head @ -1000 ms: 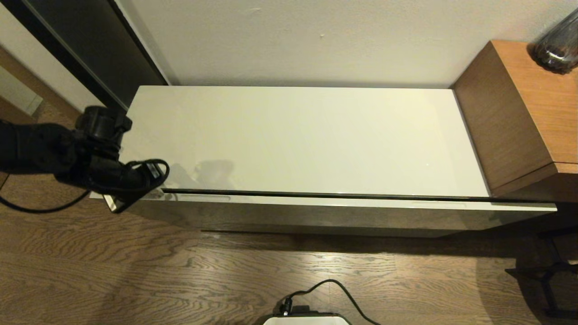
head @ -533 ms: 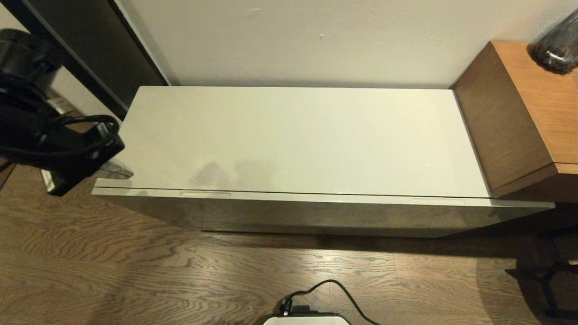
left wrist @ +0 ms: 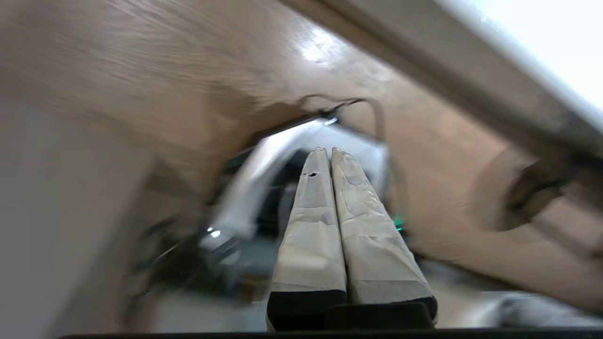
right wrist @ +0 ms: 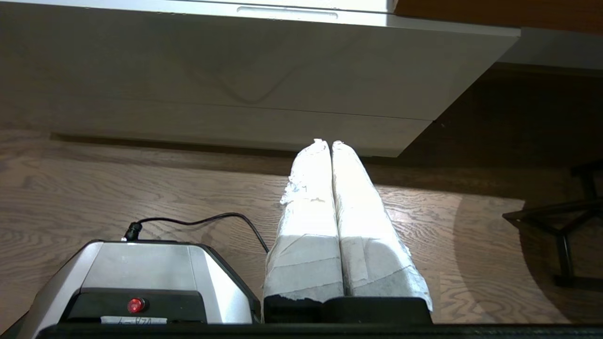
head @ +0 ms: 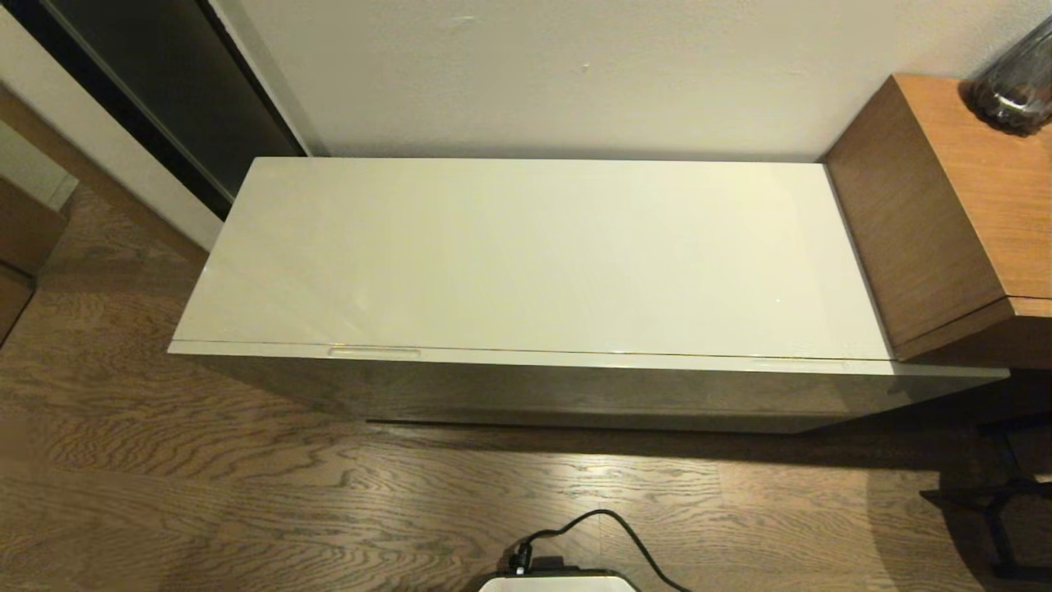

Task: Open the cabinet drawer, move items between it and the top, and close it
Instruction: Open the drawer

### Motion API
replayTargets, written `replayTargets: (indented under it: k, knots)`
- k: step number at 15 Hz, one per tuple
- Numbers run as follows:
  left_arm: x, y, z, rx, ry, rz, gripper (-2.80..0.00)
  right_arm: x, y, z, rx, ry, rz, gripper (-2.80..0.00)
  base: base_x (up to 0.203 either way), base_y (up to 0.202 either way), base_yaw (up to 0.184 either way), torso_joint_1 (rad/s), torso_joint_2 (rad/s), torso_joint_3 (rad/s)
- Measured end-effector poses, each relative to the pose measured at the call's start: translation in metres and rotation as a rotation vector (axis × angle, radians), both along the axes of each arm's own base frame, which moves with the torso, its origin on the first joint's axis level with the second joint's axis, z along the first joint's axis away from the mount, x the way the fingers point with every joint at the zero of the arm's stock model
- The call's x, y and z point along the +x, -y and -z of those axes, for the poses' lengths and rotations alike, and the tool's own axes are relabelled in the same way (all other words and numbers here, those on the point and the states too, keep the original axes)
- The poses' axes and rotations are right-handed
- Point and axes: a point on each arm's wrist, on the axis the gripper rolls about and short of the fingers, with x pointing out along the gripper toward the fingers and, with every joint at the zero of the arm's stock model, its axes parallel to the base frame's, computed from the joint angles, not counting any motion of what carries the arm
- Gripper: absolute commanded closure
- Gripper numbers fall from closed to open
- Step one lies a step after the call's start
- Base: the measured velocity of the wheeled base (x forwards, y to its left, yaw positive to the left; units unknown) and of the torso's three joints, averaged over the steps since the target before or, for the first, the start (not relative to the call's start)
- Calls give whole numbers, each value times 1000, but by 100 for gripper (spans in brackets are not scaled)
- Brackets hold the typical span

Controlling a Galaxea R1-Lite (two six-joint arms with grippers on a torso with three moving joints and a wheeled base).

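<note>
Cabinet drawer (head: 575,386) fully closed, front flush under the top (head: 526,255), only a thin seam along the upper edge; left slot handle (head: 374,353) and right slot handle (head: 797,363) visible as pale recesses on the front's upper edge. Top glossy off-white, bare in head view, nothing lying on it; items not visible in any view. Taller brown wooden unit (head: 945,214) touching the cabinet's right end, dark glass vase (head: 1015,82) on it near the wall. Wood-grain floor (head: 246,493) in front of the cabinet; robot base (head: 559,582) with black cable (head: 608,526) at lower centre of head view.

No arm in head view. Left hand (left wrist: 328,155) seen only in left wrist view: two tape-wrapped fingers (left wrist: 311,226) pressed together, nothing between them, picture smeared; pointing toward the robot base and floor, cabinet edge running across one corner of that view, well apart from the fingertips. Right hand (right wrist: 328,143) seen only in right wrist view: taped fingers (right wrist: 306,226) pressed together, holding nothing, high above the floor in front of the cabinet, tips aimed at the lower edge of the drawer front (right wrist: 235,70) but not touching it; one slot handle (right wrist: 287,12) visible along the front's upper edge, silver base housing with a red light (right wrist: 136,305) beside the hand
</note>
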Motion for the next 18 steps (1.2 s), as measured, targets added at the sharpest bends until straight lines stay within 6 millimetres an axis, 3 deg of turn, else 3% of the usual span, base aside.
replayTargets:
  k: [2, 4, 7, 9, 12, 14, 18]
  knots:
    - [-54, -2, 42, 66, 3, 24, 0, 0, 0, 0, 0, 0, 0, 0, 0, 0, 0, 0, 0, 0]
    - [-90, -3, 89, 129, -6, 35, 0, 0, 0, 0, 0, 0, 0, 0, 0, 0, 0, 0, 0, 0]
    - [-121, -4, 154, 260, -1, 25, 0, 0, 0, 0, 0, 0, 0, 0, 0, 0, 0, 0, 0, 0]
    - [-129, -6, 180, 359, 30, -33, 0, 0, 0, 0, 0, 0, 0, 0, 0, 0, 0, 0, 0, 0]
    - [-116, -6, 179, 391, 263, -97, 0, 0, 0, 0, 0, 0, 0, 0, 0, 0, 0, 0, 0, 0]
    - [-89, -5, 181, 396, 414, -80, 0, 0, 0, 0, 0, 0, 0, 0, 0, 0, 0, 0, 0, 0]
    - [-28, -3, 225, 478, 587, 7, 0, 0, 0, 0, 0, 0, 0, 0, 0, 0, 0, 0, 0, 0]
